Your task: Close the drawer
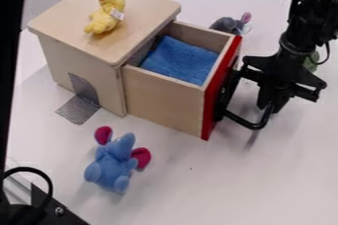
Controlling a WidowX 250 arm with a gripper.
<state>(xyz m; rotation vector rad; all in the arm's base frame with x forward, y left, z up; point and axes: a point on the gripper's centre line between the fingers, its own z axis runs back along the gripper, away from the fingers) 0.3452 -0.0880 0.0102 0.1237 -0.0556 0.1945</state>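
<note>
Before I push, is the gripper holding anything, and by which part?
I can't tell. The gripper is at the outer bend of the drawer's handle, but whether it grips it there or just sits beside it is unclear.

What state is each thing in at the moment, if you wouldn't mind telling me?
Drawer: pulled out, open.
Blue cloth: lying inside the drawer.
Yellow toy: resting on the cabinet top.
Blue toy: lying on the table.
Gray toy: partly hidden behind the drawer.
Gripper: down by the black handle.
</note>
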